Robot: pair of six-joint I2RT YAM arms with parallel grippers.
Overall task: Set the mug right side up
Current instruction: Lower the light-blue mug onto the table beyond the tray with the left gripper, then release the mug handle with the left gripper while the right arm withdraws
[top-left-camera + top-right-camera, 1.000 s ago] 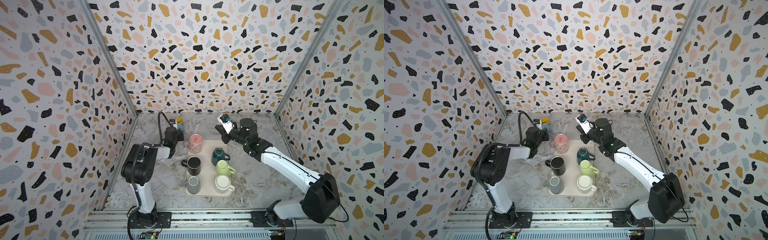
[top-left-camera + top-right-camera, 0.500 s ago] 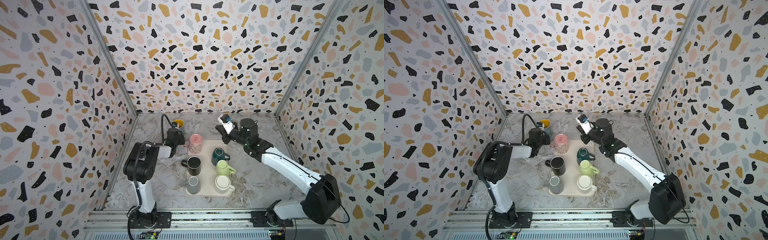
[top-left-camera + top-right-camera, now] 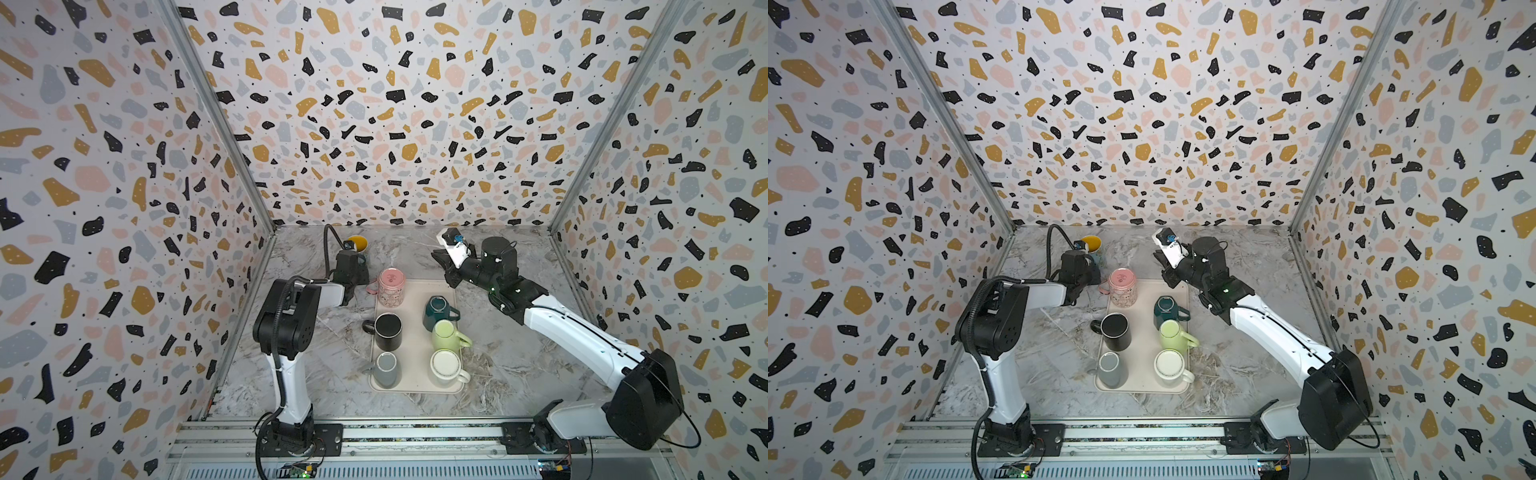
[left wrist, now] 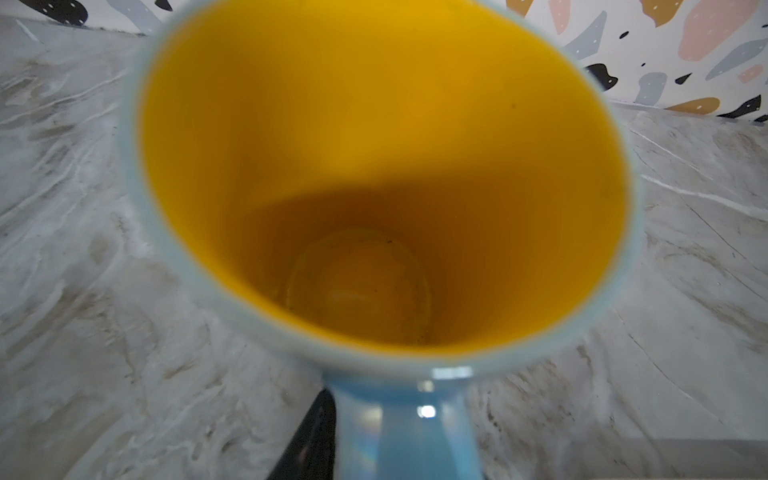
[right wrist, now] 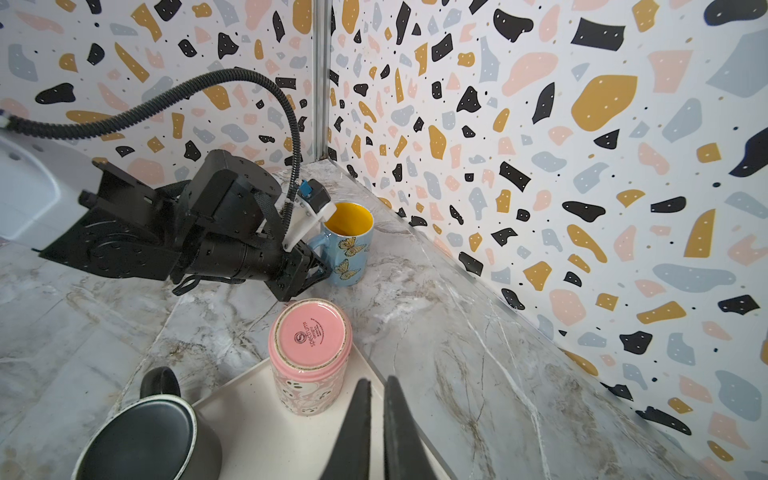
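Right wrist view shows the mug (image 5: 349, 245) standing upright on the counter (image 5: 457, 353), mouth up, directly at the fingertips of the left end effector (image 5: 318, 268), with its handle (image 5: 316, 248) turned toward those fingertips. It is a tall, slightly flared cylinder in glossy pale blue glaze, printed with yellow-brown butterflies, and its inside is a deep, even yellow. From the left wrist view its round mouth fills the picture, the flat circular bottom shows deep inside, and the handle carries bright highlights. One dark finger (image 4: 309, 436) lies just beside the handle. I cannot tell whether the left end effector is clamped on the handle or standing loose around it.

The right end effector (image 5: 377, 382) is closed, with its two tapered black fingers almost meeting and nothing between them. Just ahead of its tips a pink mug (image 5: 309, 353) stands base-up on the corner of a smooth cream tray (image 5: 257, 424), with a maker's stamp on its round base. A matte black mug (image 5: 145, 436) sits further off to the side. The counter is grey-veined marble, and the wall (image 5: 582, 166) beyond the mug is speckled terrazzo.
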